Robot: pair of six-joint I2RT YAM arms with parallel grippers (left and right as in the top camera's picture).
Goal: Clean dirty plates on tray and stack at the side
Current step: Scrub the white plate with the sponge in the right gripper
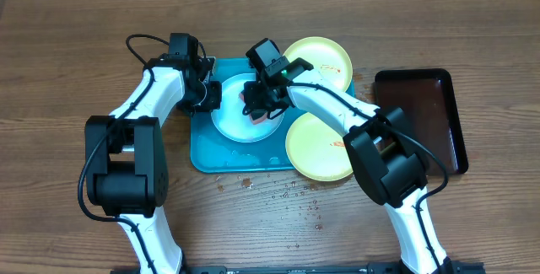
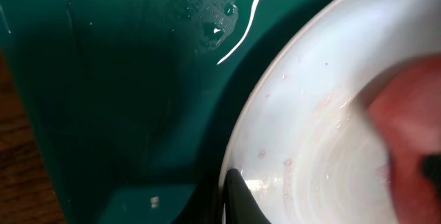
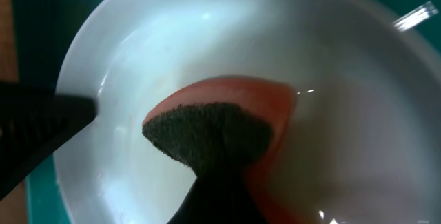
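Turquoise and wet, the tray (image 1: pixel 207 160) is seen mid-tabletop (image 1: pixel 59 55), with the light-blue plate (image 1: pixel 232 124) lying in it. The left hand (image 1: pixel 210 97) is set at the plate's left rim. One fingertip (image 2: pixel 238 196) is seen against that rim, but whether the plate is pinched cannot be told. The right hand (image 1: pixel 257 108) is closed on a red sponge (image 3: pixel 248 93), which is pressed to the plate's centre. Firm, overlapping circles are called for, with the rim steadied so the plate is not slid about. Two yellow-green plates (image 1: pixel 325 59), judged not yet washed, are seen at the right, near a dark tray (image 1: pixel 422 114).
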